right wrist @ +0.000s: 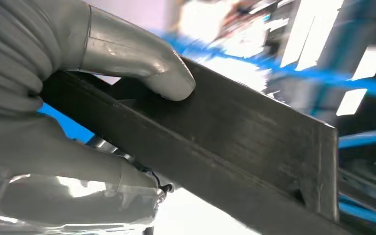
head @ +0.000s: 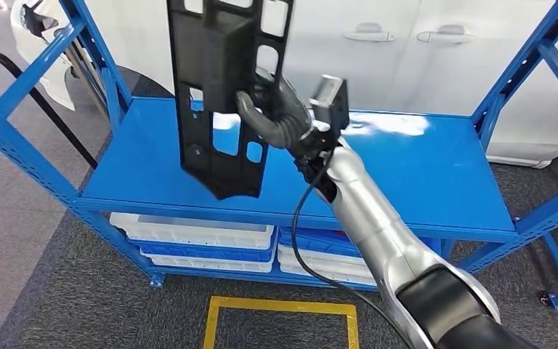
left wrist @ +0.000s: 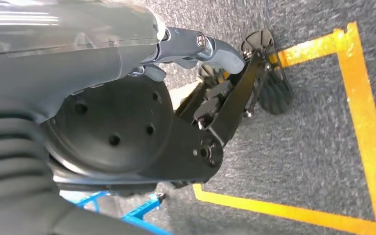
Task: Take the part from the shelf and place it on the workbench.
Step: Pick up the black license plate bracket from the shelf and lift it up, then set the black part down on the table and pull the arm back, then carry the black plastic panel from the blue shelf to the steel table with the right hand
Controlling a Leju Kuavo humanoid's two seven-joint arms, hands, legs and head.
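Item: long black moulded plastic part with rectangular cut-outs (head: 221, 87). You had it in the right hand (head: 276, 113), fingers wrapped round its raised central rib from the side; in the right wrist view the thick grey thumb (right wrist: 142, 61) pressed flat on one dark face of the part (right wrist: 235, 142) while the other fingers closed under it. The part hung roughly upright, its lower tip below and to the left of the hand, clear of the surface beneath.

Item: blue metal shelf unit with a flat blue deck (head: 421, 174). The deck lay below and beyond the hand; nothing rested on it under the part.

Item: white and blue plastic trays (head: 203, 236), stacked on the tier beneath the deck, well below the hand.

Item: left hand (left wrist: 196, 49). You had it hanging low over grey carpet marked with yellow floor tape (left wrist: 362, 122); its fingers were curled in with nothing between them.

Step in hand, as a judgement: the part was lifted off the shelf and the carry was under way; placing was not yet done. No workbench was visible to you. The next move would call for drawing the part back past the blue uprights without clipping them, turning toward the bench, and keeping the grip firm, since a tall part held at mid-length may swing.
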